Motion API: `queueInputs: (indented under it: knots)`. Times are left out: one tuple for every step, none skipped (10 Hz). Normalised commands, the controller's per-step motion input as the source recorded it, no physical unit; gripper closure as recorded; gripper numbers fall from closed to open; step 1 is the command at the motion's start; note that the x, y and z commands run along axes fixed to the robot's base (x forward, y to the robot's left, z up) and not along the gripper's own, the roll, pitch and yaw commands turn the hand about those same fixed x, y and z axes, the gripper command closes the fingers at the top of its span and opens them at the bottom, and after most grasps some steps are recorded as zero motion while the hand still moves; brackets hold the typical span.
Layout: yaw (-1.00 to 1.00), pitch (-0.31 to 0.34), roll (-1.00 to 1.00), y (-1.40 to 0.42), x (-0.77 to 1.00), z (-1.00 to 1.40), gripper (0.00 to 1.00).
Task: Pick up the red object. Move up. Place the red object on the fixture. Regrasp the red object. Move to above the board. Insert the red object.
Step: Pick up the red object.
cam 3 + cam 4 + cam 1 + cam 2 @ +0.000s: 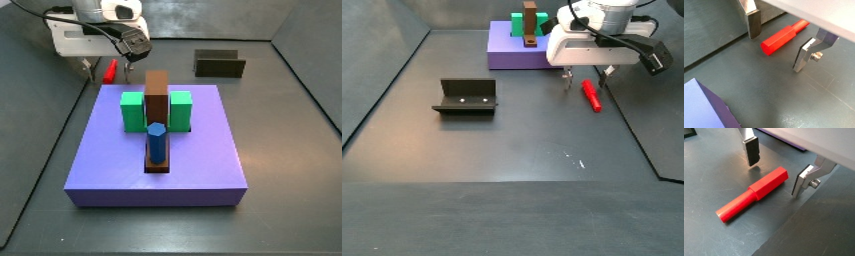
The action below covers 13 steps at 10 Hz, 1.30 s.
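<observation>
Above red object (753,195): open end effector (774,170)

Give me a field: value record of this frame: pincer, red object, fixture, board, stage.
pincer: open, low above the floor, fingers either side of the red object, holding nothing
red object: lying flat on the dark floor, not gripped
fixture: on the floor apart from the board, nothing on it
board: purple slab with green blocks, a brown upright block and a blue peg
stage: pick not yet made

Robot lab bench (gripper (587,76) above)
</observation>
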Motion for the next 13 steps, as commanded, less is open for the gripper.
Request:
queueInputs:
  knots:
    - [-0.06, 0.000, 0.02, 0.00, -0.01, 0.00, 0.00]
    - [0.00, 0.000, 0.00, 0.00, 0.00, 0.00, 0.00]
    - [0.00, 0.000, 0.00, 0.00, 0.00, 0.00, 1.00]
    - [0.00, 0.000, 0.00, 0.00, 0.00, 0.00, 1.00]
    - [0.00, 0.000, 0.00, 0.00, 0.00, 0.00, 1.00]
    - [0.00, 0.000, 0.00, 0.00, 0.00, 0.00, 1.00]
    - [0.00, 0.000, 0.00, 0.00, 0.00, 0.00, 1.00]
    - [0.00, 0.000, 0.00, 0.00, 0.00, 0.00, 1.00]
    - [0.00, 0.000, 0.00, 0.00, 0.00, 0.00, 1.00]
    - [0.00, 0.000, 0.00, 0.00, 0.00, 0.00, 1.00]
    - [0.00, 0.000, 0.00, 0.00, 0.00, 0.00, 1.00]
    - [0.00, 0.000, 0.00, 0.00, 0.00, 0.00, 1.00]
    - [0.00, 0.000, 0.00, 0.00, 0.00, 0.00, 1.00]
